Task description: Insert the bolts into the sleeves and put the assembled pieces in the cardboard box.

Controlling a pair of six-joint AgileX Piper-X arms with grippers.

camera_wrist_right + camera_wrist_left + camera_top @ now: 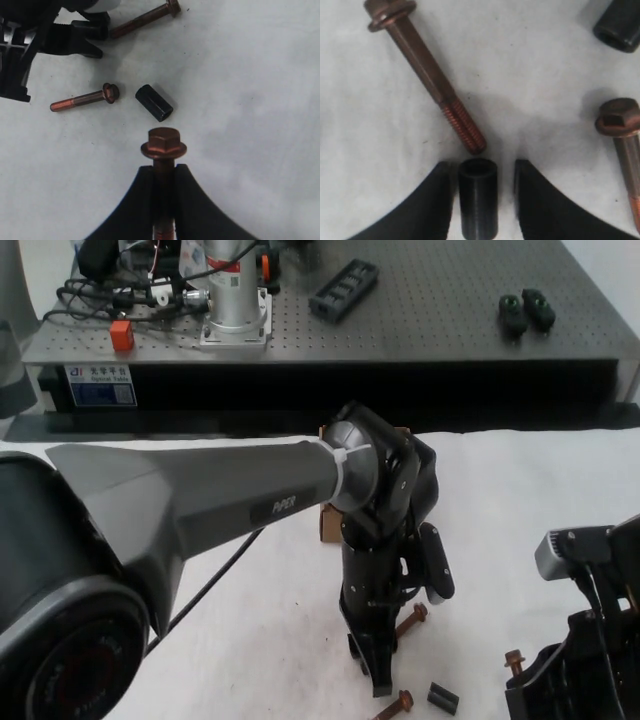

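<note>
1. Black sleeve (478,200) lay on the white cloth (545,100) between my left gripper's (483,165) fingers, which stood slightly apart from it (no grip).
2. My right gripper (163,169) was clamped on a copper bolt's (163,145) shank.
3. I saw a spare sleeve (155,102) and a loose bolt (85,98) nearby.
4. The cardboard box (326,525) sat partly hidden behind the left arm.

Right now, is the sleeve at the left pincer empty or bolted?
Empty: the sleeve shows an open bore; the bolt lies outside it.
</note>
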